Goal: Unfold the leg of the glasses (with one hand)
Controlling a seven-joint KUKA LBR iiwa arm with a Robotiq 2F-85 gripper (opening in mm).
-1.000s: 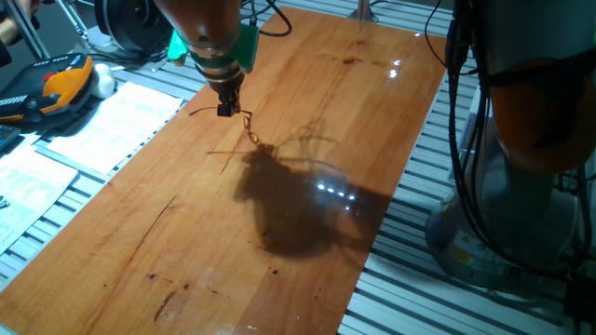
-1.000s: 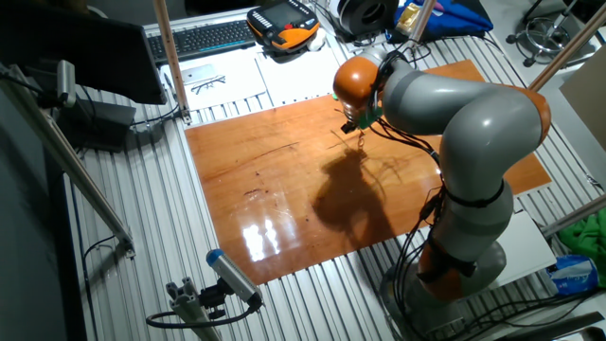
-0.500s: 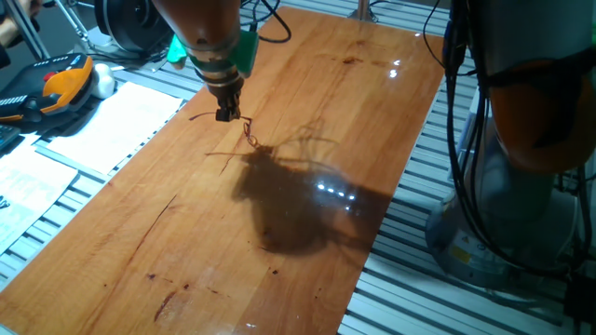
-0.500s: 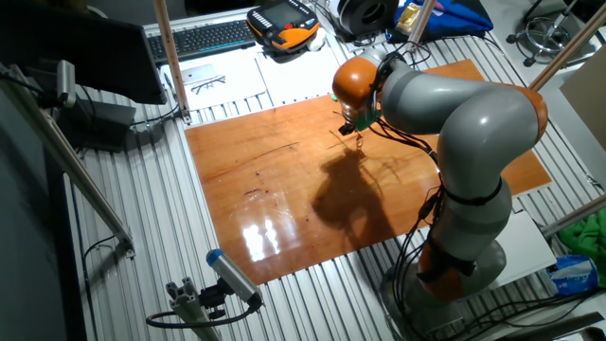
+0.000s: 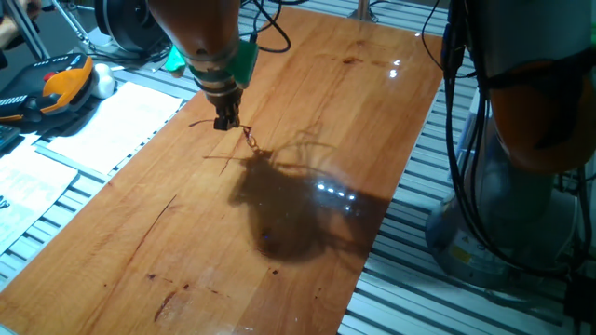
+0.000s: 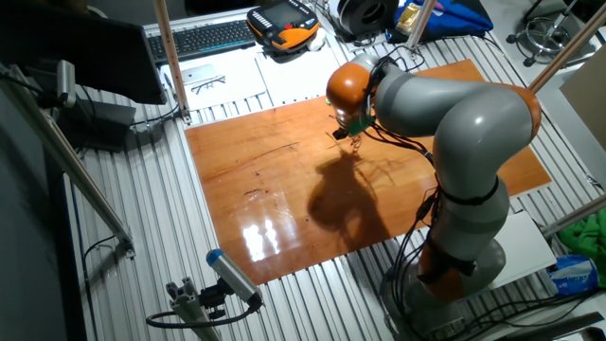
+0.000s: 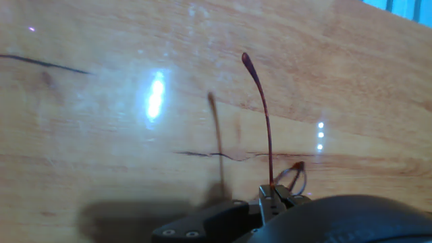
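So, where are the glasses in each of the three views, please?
One fixed view: the glasses are upper left of centre, at the gripper tip, over the wooden table.
The other fixed view: upper centre, a faint wire under the gripper.
Hand view: one leg points up from the bottom centre.
Shared landmark: the gripper tip.

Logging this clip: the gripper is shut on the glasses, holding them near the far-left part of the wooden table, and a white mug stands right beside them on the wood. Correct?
Not quite: no mug stands on the wooden table. One fixed view shows only bare wood around the glasses. The rest holds: the gripper is shut on the glasses, and the hand view shows one thin leg sticking out from its fingertips.
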